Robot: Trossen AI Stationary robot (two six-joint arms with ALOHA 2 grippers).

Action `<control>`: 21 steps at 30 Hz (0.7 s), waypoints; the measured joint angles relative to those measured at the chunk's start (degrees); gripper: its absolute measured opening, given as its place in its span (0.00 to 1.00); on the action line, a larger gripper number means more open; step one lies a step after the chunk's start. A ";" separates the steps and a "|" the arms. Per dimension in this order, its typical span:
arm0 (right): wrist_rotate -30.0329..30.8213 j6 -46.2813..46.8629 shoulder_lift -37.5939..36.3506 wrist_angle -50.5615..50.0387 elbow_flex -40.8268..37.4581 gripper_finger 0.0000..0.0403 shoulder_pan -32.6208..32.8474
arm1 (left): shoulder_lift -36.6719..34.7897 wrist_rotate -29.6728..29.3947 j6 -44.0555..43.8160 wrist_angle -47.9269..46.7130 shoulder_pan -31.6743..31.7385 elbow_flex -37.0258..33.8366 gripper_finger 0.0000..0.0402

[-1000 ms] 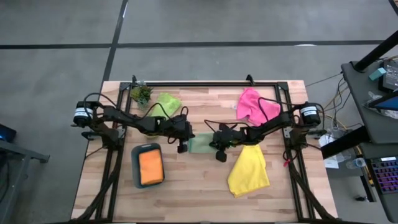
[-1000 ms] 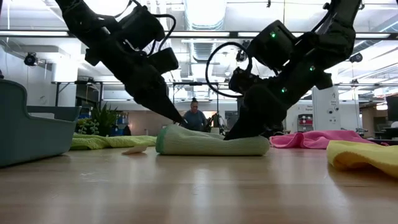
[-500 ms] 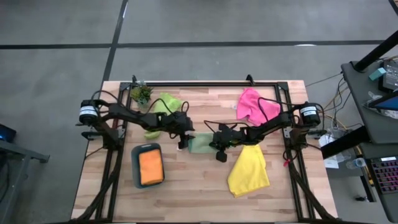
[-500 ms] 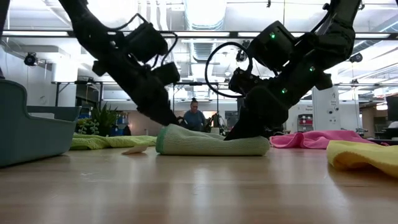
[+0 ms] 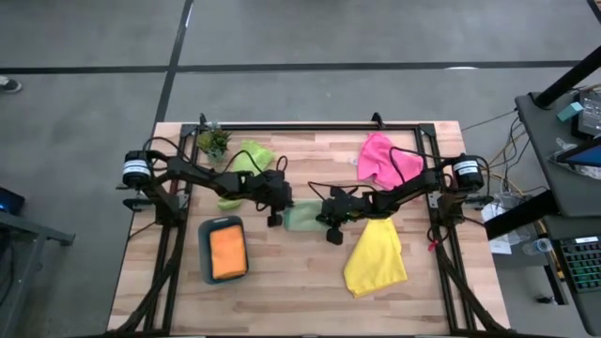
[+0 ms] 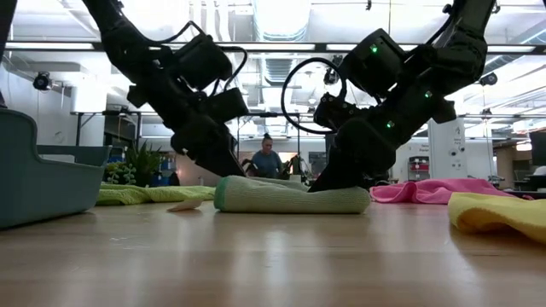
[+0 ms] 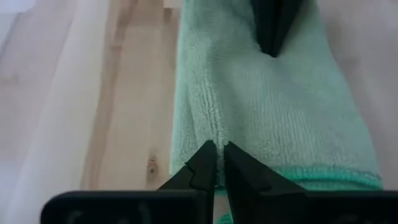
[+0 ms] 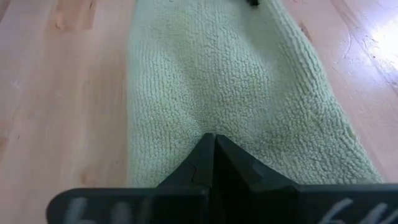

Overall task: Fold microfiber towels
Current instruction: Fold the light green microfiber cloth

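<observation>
The pale sage green towel lies folded in a long narrow band at the table's middle, flat on the wood. My left gripper is shut at its left end, and my right gripper is shut at its right end. A lime green towel lies at the far left, partly under my left arm. The pink towel lies at the far right. Near the right lies the yellow towel. An orange towel lies folded in the teal tray. My left gripper pinches an edge of the towel's upper layer at its left end between its two fingertips. The fingers slant down from the table's left, along the band. The towel stays lying on the table. My right gripper's shut fingertips press down on the towel's top face at its right end. They slant down from the table's right, along the band. Creases run out from the tips. Whether any cloth is caught between them, I cannot tell.
The teal tray stands near the left. A small potted plant stands at the far left corner. The black arm frames run along both sides. Bare wood lies along the near edge between the tray and the yellow towel.
My left arm has come down a little, over the lime green towel. Its gripper has sunk onto the sage towel's left end. The towel and my right gripper have kept still.
</observation>
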 joint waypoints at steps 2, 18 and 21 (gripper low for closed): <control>0.00 -0.02 -0.71 -0.45 -0.08 0.02 0.18 | -0.55 -0.72 -0.25 -0.05 0.04 0.15 0.02; -2.80 -0.83 -4.30 -4.03 0.16 0.02 0.23 | 0.29 -11.21 -6.09 -0.14 0.85 -0.31 0.01; -2.80 -1.18 -4.30 -5.08 0.20 0.02 0.23 | 1.20 -11.60 -7.35 -0.05 0.85 -0.31 0.01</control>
